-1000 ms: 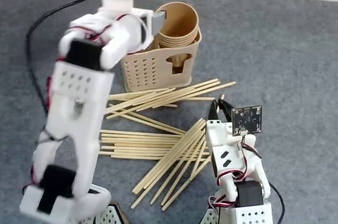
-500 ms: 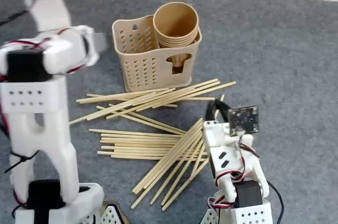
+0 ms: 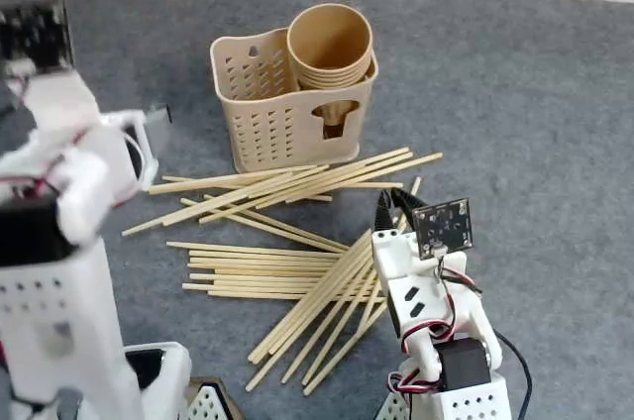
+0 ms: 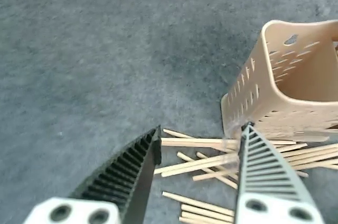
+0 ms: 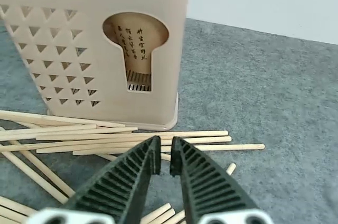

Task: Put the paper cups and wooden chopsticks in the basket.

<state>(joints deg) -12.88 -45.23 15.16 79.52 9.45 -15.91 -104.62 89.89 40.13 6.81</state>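
wooden chopsticks (image 3: pixel 267 271) loose on the grey counter (image 3: pixel 515 123), paper cups (image 3: pixel 332 44) stacked in the basket (image 3: pixel 277 133)
in the high view the beige basket stands at upper centre, and the nested cups sit upright in its right-hand side, their rims above its wall. the chopsticks lie flat in a crossed heap in the middle of the frame, just below the basket. the left gripper (image 4: pixel 200 150) hangs at the left of the frame, above the heap's left ends, its fingers spread wide with nothing between them. the right gripper (image 5: pixel 165 160) sits low at lower centre-right, over the right part of the heap and pointing toward the basket, its fingers pressed almost together on nothing.
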